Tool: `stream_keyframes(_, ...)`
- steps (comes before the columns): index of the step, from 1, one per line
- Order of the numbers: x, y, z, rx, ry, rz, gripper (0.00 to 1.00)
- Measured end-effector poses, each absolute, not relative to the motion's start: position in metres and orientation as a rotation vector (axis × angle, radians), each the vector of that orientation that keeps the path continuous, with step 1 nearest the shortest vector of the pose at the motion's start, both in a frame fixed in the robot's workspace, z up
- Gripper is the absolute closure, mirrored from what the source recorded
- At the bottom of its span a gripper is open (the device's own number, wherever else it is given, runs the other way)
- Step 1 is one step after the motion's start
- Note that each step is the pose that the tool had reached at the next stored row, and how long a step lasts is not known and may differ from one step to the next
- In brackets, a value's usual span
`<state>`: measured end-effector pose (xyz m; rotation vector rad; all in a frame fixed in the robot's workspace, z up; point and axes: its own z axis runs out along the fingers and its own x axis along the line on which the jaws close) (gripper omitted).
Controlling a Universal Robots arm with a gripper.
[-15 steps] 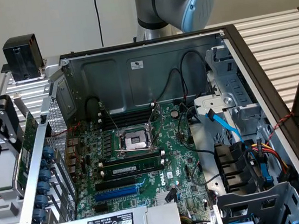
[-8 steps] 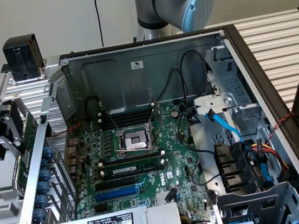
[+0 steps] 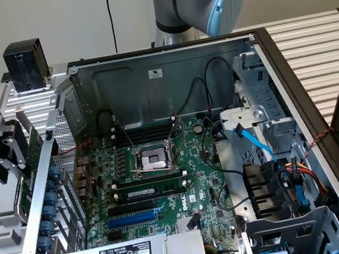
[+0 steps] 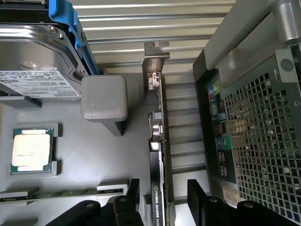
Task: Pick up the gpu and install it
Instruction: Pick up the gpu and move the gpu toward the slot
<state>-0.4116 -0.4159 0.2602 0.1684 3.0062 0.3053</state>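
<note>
Exterior view: the case (image 3: 151,79) lies open with a big green board (image 3: 164,183) inside. The gpu (image 3: 34,148) is outside the case, just beside its wall on the exterior view's left. It shows as a thin green strip standing on its edge. The black gripper (image 3: 2,150) is at the same spot outside the case, right by the gpu.

Wrist view: the gpu (image 4: 159,141) is seen from its thin edge. It stands up on a grey tray (image 4: 94,155), near the case (image 4: 263,141) wall with the small holes. It is a thin card with a green edge next to a black cover. White letters run along the black part. A shiny metal bracket (image 4: 154,61) sits at the end far from the gripper.

The gripper (image 4: 164,183) is spread wide. One black finger (image 4: 133,190) is on the side away from the case. The other finger is on the case side, and the gpu is between them. There is a gap on each side, so no finger touches the card. The gripper holds nothing. A square chip (image 4: 30,150) lies on the tray, farther from the case than the gpu.
</note>
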Motion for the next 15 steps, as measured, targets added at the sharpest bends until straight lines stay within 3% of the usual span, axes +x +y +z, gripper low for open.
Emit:
stream_keyframes(10,-0.412,-0.4,0.244,0.153,3.005,0.303,0.47)
stream_keyframes(15,-0.414,-0.397,0.242,0.148,3.002,0.248,0.47)
